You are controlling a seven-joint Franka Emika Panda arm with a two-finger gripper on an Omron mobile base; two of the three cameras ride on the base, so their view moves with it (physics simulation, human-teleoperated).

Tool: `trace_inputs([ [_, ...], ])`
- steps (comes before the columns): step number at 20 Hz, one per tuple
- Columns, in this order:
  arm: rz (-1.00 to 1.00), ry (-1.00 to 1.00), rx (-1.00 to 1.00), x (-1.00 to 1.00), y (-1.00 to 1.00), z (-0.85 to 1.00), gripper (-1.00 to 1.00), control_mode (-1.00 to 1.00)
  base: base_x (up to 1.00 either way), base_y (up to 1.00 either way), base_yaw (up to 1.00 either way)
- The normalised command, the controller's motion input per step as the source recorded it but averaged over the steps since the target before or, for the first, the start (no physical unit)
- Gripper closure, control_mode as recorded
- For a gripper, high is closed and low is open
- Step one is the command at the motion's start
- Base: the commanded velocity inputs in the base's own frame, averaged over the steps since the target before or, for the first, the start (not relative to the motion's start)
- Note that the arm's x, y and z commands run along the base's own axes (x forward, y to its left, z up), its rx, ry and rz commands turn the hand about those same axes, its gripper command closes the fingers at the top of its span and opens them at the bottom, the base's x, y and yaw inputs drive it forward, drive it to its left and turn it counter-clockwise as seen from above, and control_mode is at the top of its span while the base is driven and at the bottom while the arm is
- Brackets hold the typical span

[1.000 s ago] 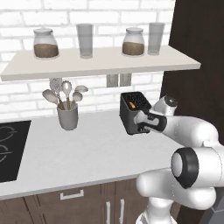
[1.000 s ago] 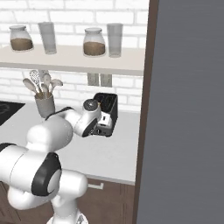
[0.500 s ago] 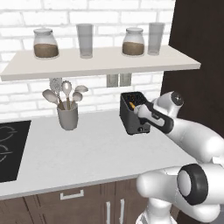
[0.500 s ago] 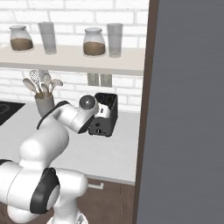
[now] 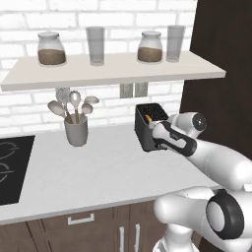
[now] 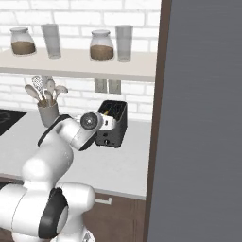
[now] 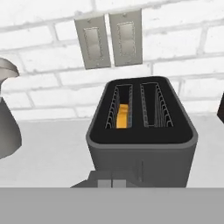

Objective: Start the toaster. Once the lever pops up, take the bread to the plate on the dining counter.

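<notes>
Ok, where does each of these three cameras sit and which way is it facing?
Left base view: behind-left of the arm, facing the toaster; arm rises lower right.
Right base view: behind-right, facing the same toaster; arm lower left.
Hand view: on the hand, looking down into the slots at the bread.
All share the toaster.

The toaster (image 7: 141, 131) is a small dark grey box. It stands upright on the white table (image 5: 98, 172), close to the white brick wall. It has two long slots on top. The bread (image 7: 123, 116) sits down inside the left slot in the hand view, and looks orange-yellow there. Only its top edge shows. The other slot looks dark inside.
</notes>
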Motion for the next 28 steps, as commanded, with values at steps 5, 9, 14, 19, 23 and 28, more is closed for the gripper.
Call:
trace_inputs([
  [5, 0.00, 0.00, 0.00, -0.17, 0.00, 0.55, 1.00, -1.00, 0.00, 0.00, 0.00],
  [9, 0.00, 0.00, -0.01, -0.13, 0.00, 0.51, 1.00, -1.00, 0.00, 0.00, 0.00],
  [14, 0.00, 0.03, -0.04, -0.06, 0.00, 0.30, -1.00, -1.00, 0.00, 0.00, 0.00],
  [19, 0.00, 0.00, 0.00, 0.00, 0.00, 0.00, -1.00, -1.00, 0.00, 0.00, 0.00],
  [23, 0.00, 0.00, 0.00, 0.00, 0.00, 0.00, -1.00, -1.00, 0.00, 0.00, 0.00],
  [28, 0.00, 0.00, 0.00, 0.00, 0.00, 0.00, -1.00, -1.00, 0.00, 0.00, 0.00],
])
